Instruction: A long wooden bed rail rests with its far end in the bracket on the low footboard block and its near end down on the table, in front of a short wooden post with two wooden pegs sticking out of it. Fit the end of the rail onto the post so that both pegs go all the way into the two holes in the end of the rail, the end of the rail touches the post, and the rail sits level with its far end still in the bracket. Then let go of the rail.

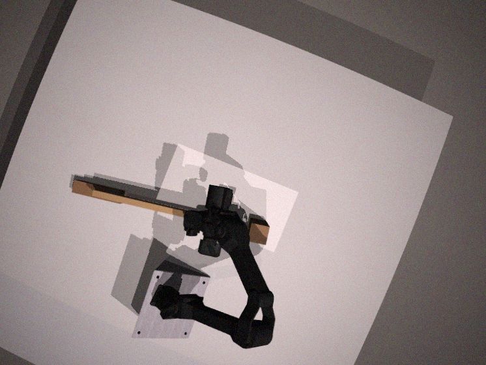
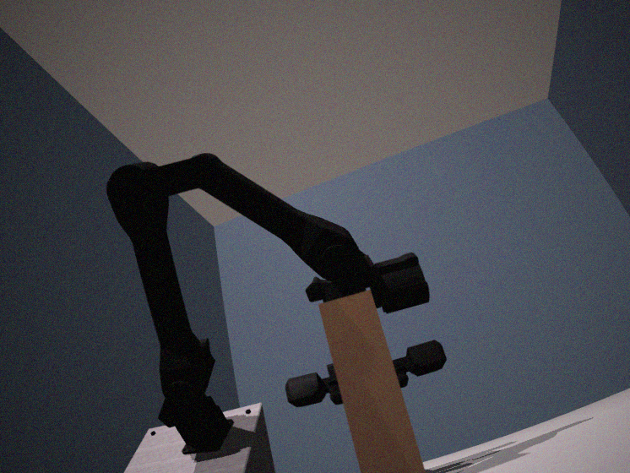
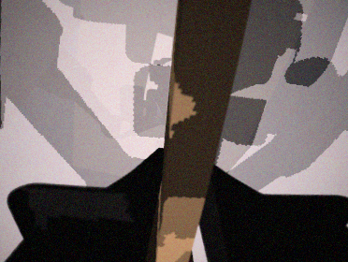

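Observation:
The long wooden rail runs from the low footboard block at the left of the top view to under the arm. Its far end lies at the block's bracket. My gripper is shut on the rail, which passes between the two black fingers in the wrist view. The short wooden post stands just right of the gripper in the top view and covers the fingertips in the exterior view. The pegs, the holes and the rail's near end are hidden, so I cannot tell whether they touch or whether the rail is level.
The arm's base stands on a pale mounting block with bolt holes, on the rail's near side. The arm bends around from it over the right part of the rail. Shadows of the arm lie across the white table top.

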Robot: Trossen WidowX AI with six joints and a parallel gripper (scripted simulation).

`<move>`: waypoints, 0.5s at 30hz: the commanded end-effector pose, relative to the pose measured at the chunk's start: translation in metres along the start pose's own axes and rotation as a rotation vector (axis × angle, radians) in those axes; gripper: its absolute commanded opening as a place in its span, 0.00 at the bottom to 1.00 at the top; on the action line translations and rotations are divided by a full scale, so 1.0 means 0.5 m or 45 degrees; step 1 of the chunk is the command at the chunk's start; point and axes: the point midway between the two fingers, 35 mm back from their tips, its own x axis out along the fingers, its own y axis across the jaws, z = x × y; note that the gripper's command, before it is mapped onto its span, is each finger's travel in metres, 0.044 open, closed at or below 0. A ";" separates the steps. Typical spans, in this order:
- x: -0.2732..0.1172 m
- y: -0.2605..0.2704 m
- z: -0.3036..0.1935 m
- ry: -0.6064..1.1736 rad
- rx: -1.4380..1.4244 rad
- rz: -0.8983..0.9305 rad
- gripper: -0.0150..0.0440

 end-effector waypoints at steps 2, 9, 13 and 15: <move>-0.006 -0.002 -0.005 0.000 -0.002 -0.011 0.25; -0.007 -0.002 -0.009 0.000 -0.002 -0.011 0.25; -0.008 -0.002 -0.012 0.000 -0.002 -0.011 0.25; -0.009 -0.002 -0.013 0.000 -0.002 -0.011 0.25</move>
